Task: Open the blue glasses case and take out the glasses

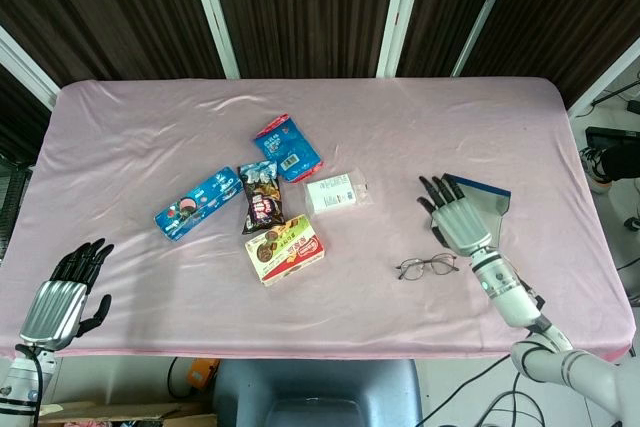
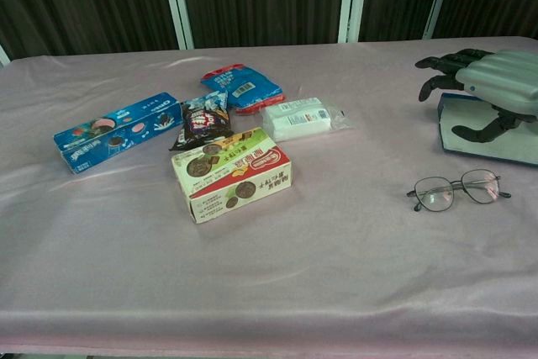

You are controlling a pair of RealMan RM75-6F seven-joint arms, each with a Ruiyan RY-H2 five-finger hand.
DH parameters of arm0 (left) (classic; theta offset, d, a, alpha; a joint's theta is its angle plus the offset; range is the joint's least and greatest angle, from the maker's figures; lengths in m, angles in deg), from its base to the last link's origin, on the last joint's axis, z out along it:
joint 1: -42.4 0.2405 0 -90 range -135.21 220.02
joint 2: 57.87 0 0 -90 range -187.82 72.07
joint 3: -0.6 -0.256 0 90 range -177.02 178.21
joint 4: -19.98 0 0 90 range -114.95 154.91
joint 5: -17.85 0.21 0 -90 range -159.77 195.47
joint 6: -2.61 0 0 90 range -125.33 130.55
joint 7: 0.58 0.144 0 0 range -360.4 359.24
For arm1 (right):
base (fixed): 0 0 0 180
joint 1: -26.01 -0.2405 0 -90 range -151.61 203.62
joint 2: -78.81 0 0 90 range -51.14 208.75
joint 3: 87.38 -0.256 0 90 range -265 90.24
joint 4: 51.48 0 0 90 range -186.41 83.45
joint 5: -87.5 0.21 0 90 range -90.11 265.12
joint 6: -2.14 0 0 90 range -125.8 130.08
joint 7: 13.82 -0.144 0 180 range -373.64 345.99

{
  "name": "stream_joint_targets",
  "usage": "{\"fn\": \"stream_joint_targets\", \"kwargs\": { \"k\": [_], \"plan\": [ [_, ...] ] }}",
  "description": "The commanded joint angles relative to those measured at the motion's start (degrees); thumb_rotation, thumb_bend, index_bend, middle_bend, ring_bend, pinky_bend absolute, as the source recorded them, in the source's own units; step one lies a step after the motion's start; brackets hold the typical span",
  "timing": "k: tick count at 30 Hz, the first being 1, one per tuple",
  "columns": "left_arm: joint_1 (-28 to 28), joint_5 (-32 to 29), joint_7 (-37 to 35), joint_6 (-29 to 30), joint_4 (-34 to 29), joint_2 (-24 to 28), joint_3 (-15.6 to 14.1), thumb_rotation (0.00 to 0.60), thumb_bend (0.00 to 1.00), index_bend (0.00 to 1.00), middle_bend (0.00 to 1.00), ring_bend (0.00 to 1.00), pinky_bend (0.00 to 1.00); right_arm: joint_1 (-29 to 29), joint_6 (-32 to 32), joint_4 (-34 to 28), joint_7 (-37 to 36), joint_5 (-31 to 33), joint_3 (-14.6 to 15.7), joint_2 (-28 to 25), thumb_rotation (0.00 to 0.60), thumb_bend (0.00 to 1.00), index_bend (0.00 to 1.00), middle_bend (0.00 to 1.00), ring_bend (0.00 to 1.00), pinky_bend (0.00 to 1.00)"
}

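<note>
The blue glasses case point(image 1: 493, 211) lies open on the pink cloth at the right, its grey inside facing up point(image 2: 516, 150). The thin-framed glasses point(image 1: 428, 267) rest on the cloth just in front of it, outside the case point(image 2: 458, 190). My right hand point(image 1: 456, 219) hovers over the case's left edge, fingers spread and pointing away from me, holding nothing point(image 2: 486, 81). It hides part of the case. My left hand point(image 1: 64, 293) hangs at the table's near left corner, fingers apart and empty, seen only in the head view.
Snack packs cluster at centre left: a long blue biscuit box point(image 1: 197, 203), a red-and-green biscuit box point(image 1: 285, 249), a dark packet point(image 1: 262, 198), a blue-and-red pouch point(image 1: 287, 147) and a white pack point(image 1: 332, 193). The table's right edge point(image 1: 592, 227) lies close to the case.
</note>
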Motion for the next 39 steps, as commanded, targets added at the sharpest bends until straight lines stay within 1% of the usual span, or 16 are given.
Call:
{"fn": "stream_joint_targets", "kwargs": {
  "k": [1, 5, 10, 13, 26, 31, 39],
  "plan": [
    [0.05, -0.01, 0.4, 0.1, 0.09, -0.08, 0.0, 0.6, 0.44, 0.0, 0.01, 0.02, 0.14, 1.46, -1.88, -9.67, -0.37, -5.85, 5.24, -7.19, 0.6, 0.52, 0.43, 0.0, 0.0, 0.0],
    [0.14, 0.09, 0.25, 0.31, 0.04, -0.03, -0.01, 0.6, 0.44, 0.0, 0.01, 0.02, 0.14, 1.54, 0.1, -11.73, 1.13, -6.16, 6.69, -8.5, 0.6, 0.54, 0.47, 0.0, 0.0, 0.0],
    [0.18, 0.04, 0.05, 0.43, 0.15, 0.06, 0.07, 0.6, 0.44, 0.0, 0.01, 0.02, 0.14, 1.57, 2.44, -10.85, 2.38, -5.12, 7.14, -8.07, 0.6, 0.54, 0.51, 0.0, 0.0, 0.0],
    [0.06, -0.06, 0.03, 0.16, 0.09, 0.09, 0.08, 0.6, 0.44, 0.0, 0.01, 0.02, 0.14, 1.45, 3.59, -10.07, 3.05, -4.46, 7.06, -7.51, 0.6, 0.54, 0.52, 0.0, 0.0, 0.0],
    [0.06, 0.0, -0.43, 0.23, 0.25, 0.14, 0.09, 0.6, 0.44, 0.0, 0.01, 0.02, 0.14, 1.28, 4.41, -7.28, 1.97, -4.85, 7.23, -4.9, 0.6, 0.56, 0.56, 0.0, 0.0, 0.0],
    [0.17, -0.02, -0.67, 0.45, 0.24, 0.28, 0.13, 0.6, 0.44, 0.0, 0.01, 0.02, 0.14, 1.27, 4.49, -6.95, 1.96, -4.7, 7.08, -4.59, 0.6, 0.6, 0.55, 0.0, 0.0, 0.0],
    [0.14, 0.04, -0.91, 0.39, 0.24, 0.32, 0.11, 0.6, 0.44, 0.0, 0.01, 0.02, 0.14, 1.29, 5.49, -5.81, 1.76, -4.17, 7.2, -3.87, 0.6, 0.6, 0.57, 0.0, 0.0, 0.0]
  ]
}}
